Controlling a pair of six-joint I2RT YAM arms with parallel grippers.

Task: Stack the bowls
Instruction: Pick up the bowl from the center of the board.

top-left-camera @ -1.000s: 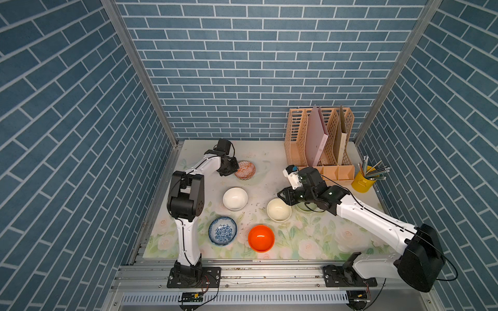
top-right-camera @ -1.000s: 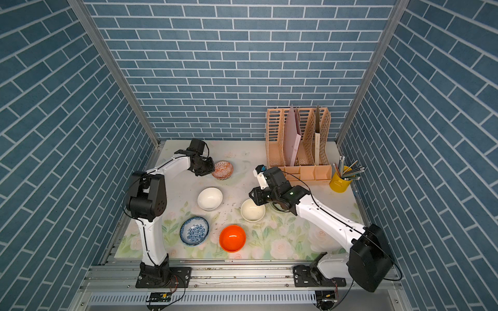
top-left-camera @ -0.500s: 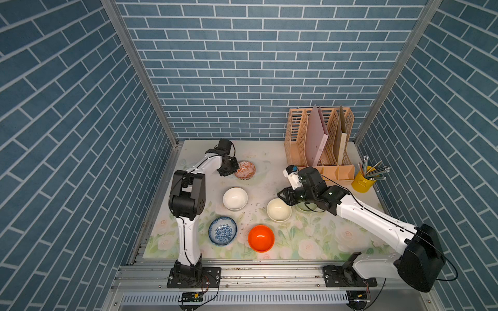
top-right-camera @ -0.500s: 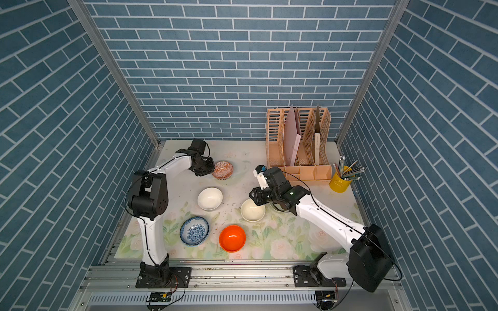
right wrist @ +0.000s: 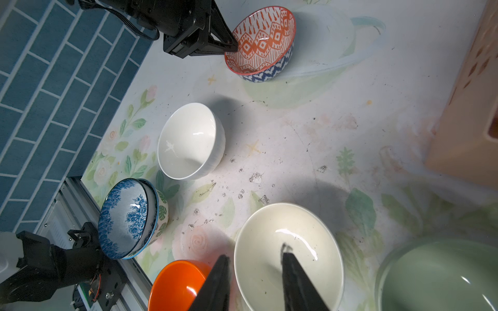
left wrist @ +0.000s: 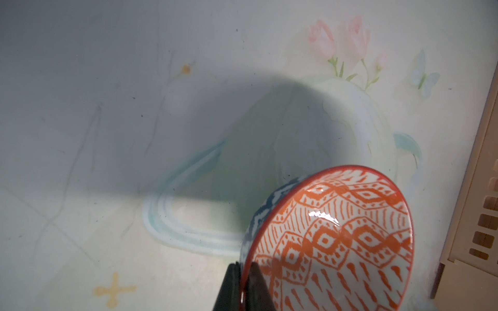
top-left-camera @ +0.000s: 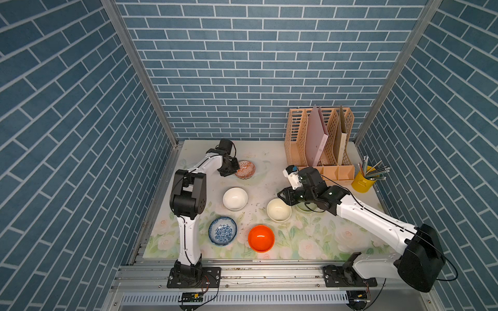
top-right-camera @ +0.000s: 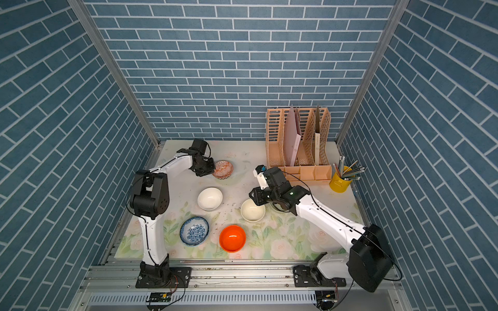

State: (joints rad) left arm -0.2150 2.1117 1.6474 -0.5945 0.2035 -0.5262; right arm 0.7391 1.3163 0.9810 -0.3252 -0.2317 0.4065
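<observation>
A: Beyond the white bowl [top-left-camera: 235, 198], wall side: red bowl [top-left-camera: 244, 169]. Left gripper [left wrist: 244, 270] clamped on its rim, one finger inside, one outside. Bowl tipped; can't tell if its foot is off the table [top-left-camera: 269, 167].
B: Right gripper [right wrist: 254, 253]?
A: Jaws apart, well above the rim of the cream bowl [right wrist: 288, 258], not closed on it. Cream bowl sits beside the white bowl, on the right arm's side. Green bowl [right wrist: 442, 277] is just past it.
B: Handling?
A: Glazed, with glare spots on all of them. I'd judge them hard, slick and chippable, with some weight for their size. A rim pinch lets a bowl swing, so grip deep on the wall and set down softly, centred. Expect no give under squeeze.
B: Rest of the set?
A: In front of the white bowl: blue bowl [right wrist: 126, 218] and orange bowl [top-left-camera: 260, 238], apart from each other.
B: Views differ?
A: Right wrist view shows the blue bowl nested in a leaf bowl [right wrist: 162, 212]; the top views read that as one bowl. It also shows the green bowl's open mouth, where the top views have the right arm over most of it. Left wrist view alone gives the pinch close up. Only the top views give the whole spread.
</observation>
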